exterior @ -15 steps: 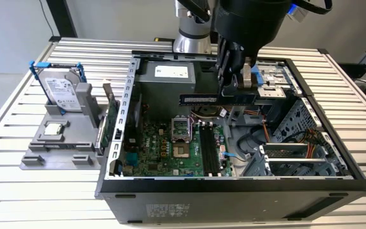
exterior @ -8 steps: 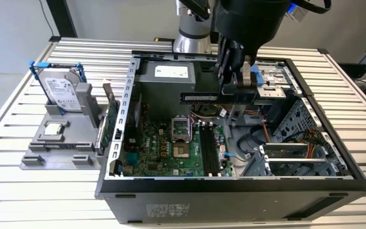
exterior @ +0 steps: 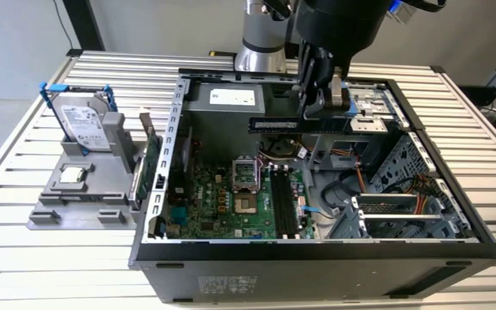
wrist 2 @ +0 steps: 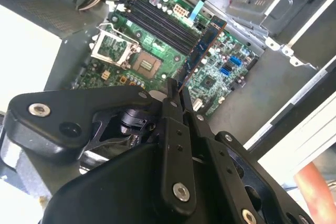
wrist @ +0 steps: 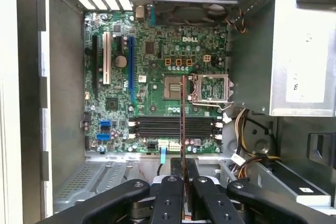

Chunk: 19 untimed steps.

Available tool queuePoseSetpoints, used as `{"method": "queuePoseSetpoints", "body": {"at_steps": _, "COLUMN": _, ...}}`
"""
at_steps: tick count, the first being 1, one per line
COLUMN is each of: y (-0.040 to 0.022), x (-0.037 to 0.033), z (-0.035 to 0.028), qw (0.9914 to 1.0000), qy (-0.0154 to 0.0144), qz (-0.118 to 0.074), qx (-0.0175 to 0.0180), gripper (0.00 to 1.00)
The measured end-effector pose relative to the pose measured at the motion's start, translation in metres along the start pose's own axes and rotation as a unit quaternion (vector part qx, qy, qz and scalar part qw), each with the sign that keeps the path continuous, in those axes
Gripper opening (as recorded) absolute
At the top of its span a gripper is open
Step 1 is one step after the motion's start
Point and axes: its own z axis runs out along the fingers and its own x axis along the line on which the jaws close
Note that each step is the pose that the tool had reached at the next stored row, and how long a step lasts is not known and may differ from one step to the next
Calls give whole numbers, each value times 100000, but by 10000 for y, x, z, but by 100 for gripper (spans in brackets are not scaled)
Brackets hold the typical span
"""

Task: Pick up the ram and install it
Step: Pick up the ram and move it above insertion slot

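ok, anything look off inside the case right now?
The ram, clamped in the gripper above the open case, runs crosswise to the black slots of the motherboard rather than along them. Nothing else stands out.

One ram [exterior: 274, 124], one hard drive [exterior: 84, 123], one computer case [exterior: 317, 248], one tool [wrist: 184, 167].

Matt black gripper [wrist: 184, 165], probably metal, grey sheet-metal case [exterior: 177, 116], glossy green motherboard [wrist: 157, 40], ribbed metal table [exterior: 59, 271]
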Motion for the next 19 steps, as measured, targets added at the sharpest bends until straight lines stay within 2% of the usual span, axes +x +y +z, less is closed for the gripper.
{"method": "queuePoseSetpoints", "body": {"at_steps": 13, "y": -56, "x": -271, "z": 42, "qw": 100000, "qy": 7, "qz": 269, "qx": 8, "gripper": 0}}
{"method": "queuePoseSetpoints", "body": {"at_steps": 19, "y": -79, "x": -323, "z": 50, "qw": 100000, "qy": 3, "qz": 306, "qx": 11, "gripper": 0}}
